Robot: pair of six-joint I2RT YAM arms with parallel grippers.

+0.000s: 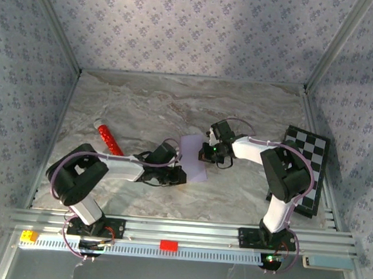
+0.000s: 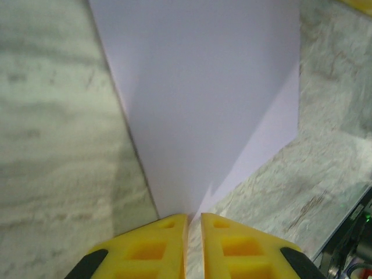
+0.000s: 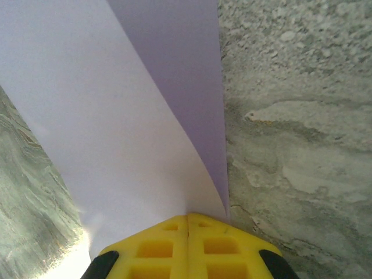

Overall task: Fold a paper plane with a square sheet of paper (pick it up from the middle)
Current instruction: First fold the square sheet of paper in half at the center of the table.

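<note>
Square sheet of paper [image 1: 193, 157] sits about mid-tabletop [image 1: 144, 104], between the two tools and a little nearer the near edge than the far one.

Left tool [image 2: 193, 220] is slightly open at the margin facing the left arm. Its yellow pads stand almost together, and the paper tapers into the slit between them.

Right tool [image 3: 187, 217] is clamped on the opposite margin, pads touching. The sheet rises in a curl just ahead of them.

A second layer shows in both wrist views, so the sheet looks partly folded over. Which flap lies on top is hard to tell from above.

Handling, judged:
- Very light and limp, with no stiffness across a span. It bows between two grips and will crease wherever it is pinched hard.
- Smooth against the marbled surface, so likely to slide if pushed flat.
- Best hold is a shallow pinch at an edge or along the fold, with both sides balanced. Pulling the grips apart risks a tear.
</note>
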